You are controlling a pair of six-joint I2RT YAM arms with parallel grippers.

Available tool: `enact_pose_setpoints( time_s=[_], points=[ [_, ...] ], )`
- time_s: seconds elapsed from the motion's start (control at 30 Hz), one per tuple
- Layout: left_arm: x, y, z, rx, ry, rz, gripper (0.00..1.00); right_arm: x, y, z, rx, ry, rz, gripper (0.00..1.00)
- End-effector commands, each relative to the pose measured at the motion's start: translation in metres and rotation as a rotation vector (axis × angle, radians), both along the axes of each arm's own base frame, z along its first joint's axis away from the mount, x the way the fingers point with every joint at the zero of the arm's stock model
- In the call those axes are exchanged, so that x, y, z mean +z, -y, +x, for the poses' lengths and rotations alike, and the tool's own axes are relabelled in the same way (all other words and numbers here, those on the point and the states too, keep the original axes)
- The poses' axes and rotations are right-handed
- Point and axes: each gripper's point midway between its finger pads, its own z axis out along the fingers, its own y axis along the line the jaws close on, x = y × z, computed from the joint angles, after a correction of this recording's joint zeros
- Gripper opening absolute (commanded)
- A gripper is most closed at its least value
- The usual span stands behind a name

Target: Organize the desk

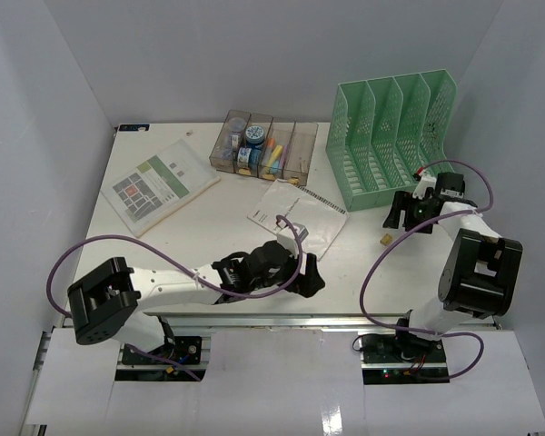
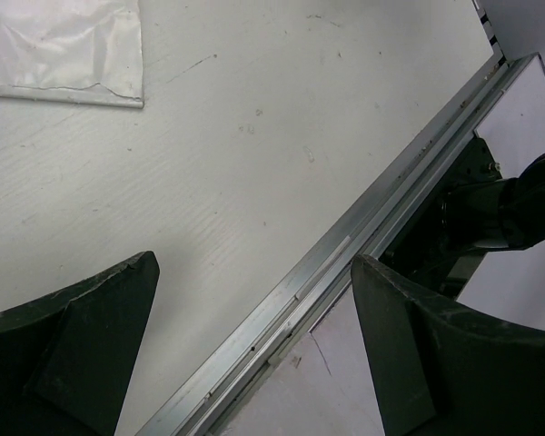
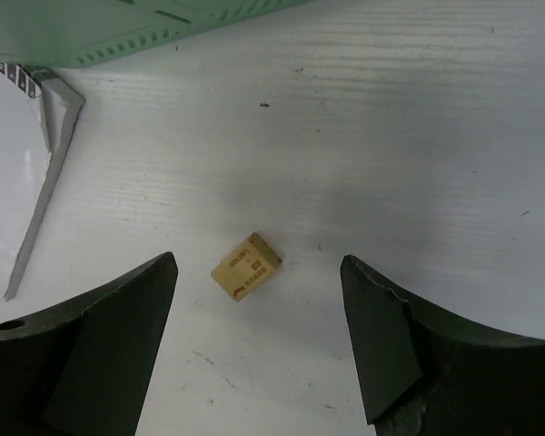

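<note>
The white desk (image 1: 209,236) has a silver rail (image 1: 282,318) along its near edge. My left gripper (image 1: 311,278) is open and empty, low over the near edge; its wrist view shows the rail (image 2: 381,218) running between the spread fingers (image 2: 91,336). My right gripper (image 1: 398,214) is open, in front of the green rack. A small yellow eraser (image 1: 382,240) lies loose on the desk just below it. In the right wrist view the eraser (image 3: 246,266) lies between the open fingers (image 3: 109,336), touching neither.
A green mesh file rack (image 1: 395,136) stands at the back right. A row of clear bins (image 1: 263,145) with small items is at the back centre. A spiral notebook (image 1: 295,211) lies mid-desk and a booklet (image 1: 156,184) lies at the left.
</note>
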Motion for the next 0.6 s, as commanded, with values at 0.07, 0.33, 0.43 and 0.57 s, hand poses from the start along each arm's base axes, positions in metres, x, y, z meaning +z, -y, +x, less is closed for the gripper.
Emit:
enact_pose_setpoints(
  time_s=[0.07,0.33,0.43,0.57],
  points=[
    [0.01,-0.006,-0.002,0.027,0.006,-0.056,0.98,-0.001,0.004,0.011,0.052,0.077,-0.205,0.78],
    [0.015,-0.014,-0.005,0.044,0.001,-0.093,0.98,-0.004,-0.003,0.008,0.075,0.06,-0.245,0.72],
    [0.018,-0.016,-0.004,0.044,0.015,-0.096,0.98,0.009,-0.009,0.01,0.161,0.117,-0.263,0.71],
    [0.02,-0.014,-0.007,0.016,0.022,-0.095,0.98,0.035,-0.038,-0.002,0.694,0.294,-0.262,0.77]
  ],
)
